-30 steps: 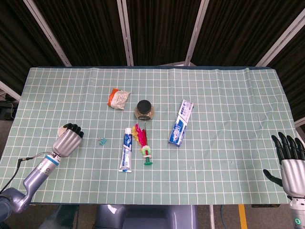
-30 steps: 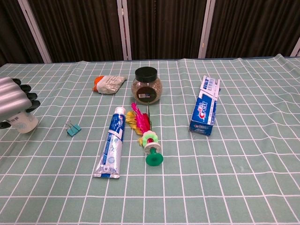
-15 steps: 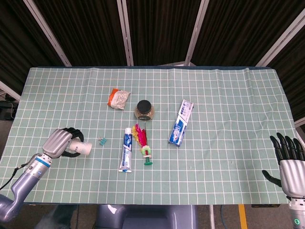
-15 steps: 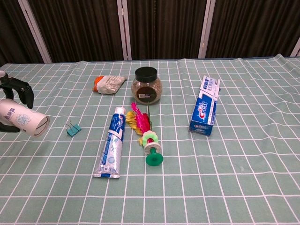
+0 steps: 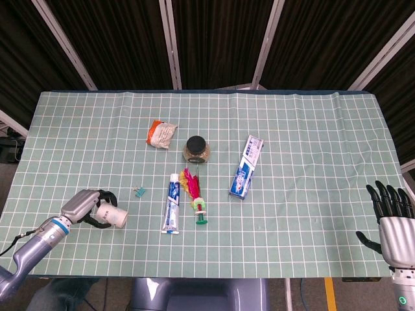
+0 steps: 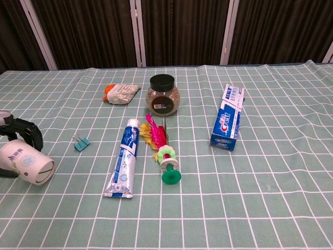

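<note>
My left hand (image 5: 84,205) (image 6: 10,133) grips a white paper cup (image 5: 111,217) (image 6: 27,162) tipped on its side, base toward the right, near the table's front left. Just beyond the cup lies a small teal binder clip (image 5: 139,191) (image 6: 80,142). My right hand (image 5: 393,219) hovers past the front right edge of the table with fingers spread and nothing in it; the chest view does not show it.
On the green checked cloth (image 5: 305,149) lie a toothpaste tube (image 5: 172,203) (image 6: 125,157), a feathered shuttlecock (image 5: 195,195) (image 6: 162,147), a dark-lidded jar (image 5: 196,149) (image 6: 163,95), a toothpaste box (image 5: 246,166) (image 6: 228,124) and a crumpled packet (image 5: 160,133) (image 6: 120,94).
My left hand has drawn back toward the front edge and tipped the cup from upright onto its side. My right hand has sunk slightly.
</note>
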Controlling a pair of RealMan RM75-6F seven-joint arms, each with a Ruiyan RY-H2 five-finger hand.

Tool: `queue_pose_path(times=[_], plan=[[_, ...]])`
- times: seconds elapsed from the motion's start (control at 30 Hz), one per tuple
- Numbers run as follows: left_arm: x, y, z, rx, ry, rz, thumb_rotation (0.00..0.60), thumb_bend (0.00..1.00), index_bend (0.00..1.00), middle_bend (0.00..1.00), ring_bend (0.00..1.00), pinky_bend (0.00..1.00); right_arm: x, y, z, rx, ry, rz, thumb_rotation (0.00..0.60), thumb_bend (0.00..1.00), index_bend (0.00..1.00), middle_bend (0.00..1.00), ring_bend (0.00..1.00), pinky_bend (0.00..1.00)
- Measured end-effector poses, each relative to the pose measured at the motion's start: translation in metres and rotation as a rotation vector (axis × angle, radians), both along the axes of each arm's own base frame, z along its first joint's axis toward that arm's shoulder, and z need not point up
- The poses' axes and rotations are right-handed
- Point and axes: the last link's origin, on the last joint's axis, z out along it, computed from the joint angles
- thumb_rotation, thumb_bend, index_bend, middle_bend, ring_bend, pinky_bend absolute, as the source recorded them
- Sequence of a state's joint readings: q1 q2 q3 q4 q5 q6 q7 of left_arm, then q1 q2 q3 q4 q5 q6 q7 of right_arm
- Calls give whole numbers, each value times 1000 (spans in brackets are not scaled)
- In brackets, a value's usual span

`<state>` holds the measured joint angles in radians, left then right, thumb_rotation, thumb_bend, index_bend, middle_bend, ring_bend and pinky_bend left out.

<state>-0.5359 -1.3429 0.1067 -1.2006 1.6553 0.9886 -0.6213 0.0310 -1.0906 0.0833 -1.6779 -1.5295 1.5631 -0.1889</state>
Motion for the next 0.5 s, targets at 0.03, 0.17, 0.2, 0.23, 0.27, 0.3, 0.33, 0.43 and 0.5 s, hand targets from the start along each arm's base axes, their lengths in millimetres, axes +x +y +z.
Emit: queue_pose_path(times=[0.03, 0.17, 0.2, 0.23, 0.27, 0.3, 0.33, 0.43, 0.5], plan=[[-1, 0, 0, 3, 21, -17, 600, 0, 17, 24, 23, 82, 0, 0, 0, 2, 0, 0, 600, 0, 0, 0, 0, 0], [0, -2, 3, 27, 70, -89, 600, 0, 0, 0, 0, 0, 1, 1, -1, 9, 0, 2, 600, 0, 0, 0, 0, 0], [1, -3, 5, 37, 73, -104, 600, 0, 0, 0, 0, 0, 1, 1, -1, 8, -2, 4, 600, 0, 0, 0, 0, 0], [2, -4, 7, 51, 79, -126, 600, 0, 0, 0, 0, 0, 2, 1, -1, 7, -5, 5, 600, 0, 0, 0, 0, 0], [3, -5, 9, 60, 88, -143, 600, 0, 0, 0, 0, 0, 2, 1, 0, 6, -7, 6, 600, 0, 0, 0, 0, 0], [4, -6, 11, 70, 103, -163, 600, 0, 0, 0, 0, 0, 3, 1, 0, 6, -11, 9, 600, 0, 0, 0, 0, 0], [6, -8, 13, 85, 129, -195, 600, 0, 0, 0, 0, 0, 3, 2, 1, 6, -14, 10, 600, 0, 0, 0, 0, 0], [10, -15, 15, 130, 226, -293, 600, 0, 6, 0, 0, 0, 4, 2, 1, 10, -18, 13, 600, 0, 0, 0, 0, 0], [13, -20, 14, 163, 301, -360, 600, 0, 23, 0, 0, 0, 4, 3, 1, 12, -18, 13, 600, 0, 0, 0, 0, 0]])
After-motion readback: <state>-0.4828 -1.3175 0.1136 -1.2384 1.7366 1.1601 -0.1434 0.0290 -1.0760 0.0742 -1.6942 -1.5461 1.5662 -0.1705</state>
